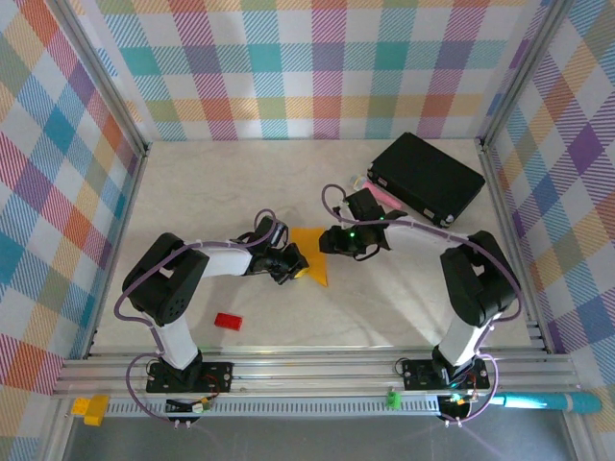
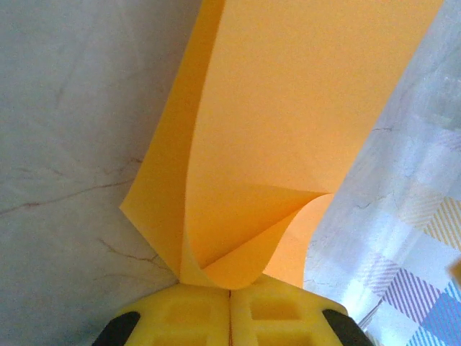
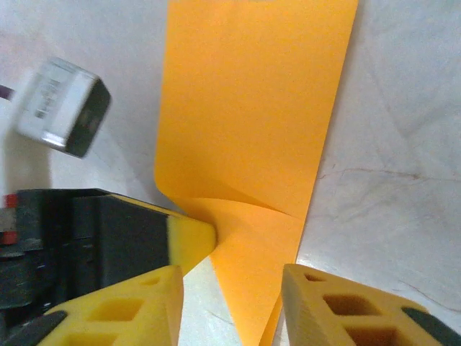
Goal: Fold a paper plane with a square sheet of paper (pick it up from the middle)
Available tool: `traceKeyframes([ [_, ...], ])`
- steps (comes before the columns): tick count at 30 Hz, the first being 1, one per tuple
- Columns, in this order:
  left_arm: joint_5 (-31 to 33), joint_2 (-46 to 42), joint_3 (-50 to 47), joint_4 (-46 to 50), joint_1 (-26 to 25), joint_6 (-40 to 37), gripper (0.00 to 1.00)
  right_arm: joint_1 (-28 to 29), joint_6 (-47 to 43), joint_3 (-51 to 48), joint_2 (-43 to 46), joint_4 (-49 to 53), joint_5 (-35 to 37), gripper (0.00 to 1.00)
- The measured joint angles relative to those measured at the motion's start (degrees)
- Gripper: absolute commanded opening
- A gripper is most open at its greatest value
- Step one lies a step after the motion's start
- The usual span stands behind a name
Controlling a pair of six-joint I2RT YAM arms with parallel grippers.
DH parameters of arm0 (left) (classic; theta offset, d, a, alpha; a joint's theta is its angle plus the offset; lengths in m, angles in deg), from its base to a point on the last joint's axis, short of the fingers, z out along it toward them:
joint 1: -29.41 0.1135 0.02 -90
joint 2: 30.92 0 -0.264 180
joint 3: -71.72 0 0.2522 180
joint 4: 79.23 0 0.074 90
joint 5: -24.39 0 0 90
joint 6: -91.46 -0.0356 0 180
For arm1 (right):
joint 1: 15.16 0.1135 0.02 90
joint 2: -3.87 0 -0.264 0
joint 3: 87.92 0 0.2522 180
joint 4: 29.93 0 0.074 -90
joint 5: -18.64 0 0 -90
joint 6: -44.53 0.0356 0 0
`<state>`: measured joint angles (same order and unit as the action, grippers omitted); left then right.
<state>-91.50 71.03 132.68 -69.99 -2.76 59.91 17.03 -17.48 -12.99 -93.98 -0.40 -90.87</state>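
The square sheet of paper [image 1: 313, 257] is orange-yellow, folded over and creased, and lies mid-table between my two grippers. My left gripper [image 1: 288, 264] is shut on one corner of it; in the left wrist view the yellow fingers [image 2: 194, 313] meet at the curled fold and the paper [image 2: 288, 130] fans away from them. My right gripper [image 3: 230, 285] stands open, with the paper [image 3: 252, 108] running between its fingers and free of both pads. The left gripper's yellow fingertip [image 3: 191, 238] presses the paper's edge just left of them. In the top view the right gripper [image 1: 332, 240] is at the sheet's right edge.
A black box [image 1: 428, 178] lies at the back right with a pink stick [image 1: 380, 192] along its near side. A small red block [image 1: 229, 321] sits near the front left. Checked walls close in the table on three sides.
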Motion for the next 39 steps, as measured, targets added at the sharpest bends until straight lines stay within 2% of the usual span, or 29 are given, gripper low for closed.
traceKeyframes([
  [8,-0.2,0.2,0.2,0.0,0.0,-0.3,0.07,0.3,0.0,-0.8,0.6,0.0,-5.8,0.17],
  [14,-0.6,0.6,0.5,-0.1,0.0,-0.5,0.06,3.3,-0.2,-0.8,-2.1,0.0,-7.5,0.09],
  [24,-0.6,0.6,0.5,-0.1,0.0,-0.7,0.05,4.8,-0.1,-0.8,-7.8,0.0,-8.7,0.07],
  [39,-0.6,0.6,0.5,-0.2,0.0,-0.7,0.02,4.8,-0.1,1.0,-11.2,0.6,-8.9,0.07],
])
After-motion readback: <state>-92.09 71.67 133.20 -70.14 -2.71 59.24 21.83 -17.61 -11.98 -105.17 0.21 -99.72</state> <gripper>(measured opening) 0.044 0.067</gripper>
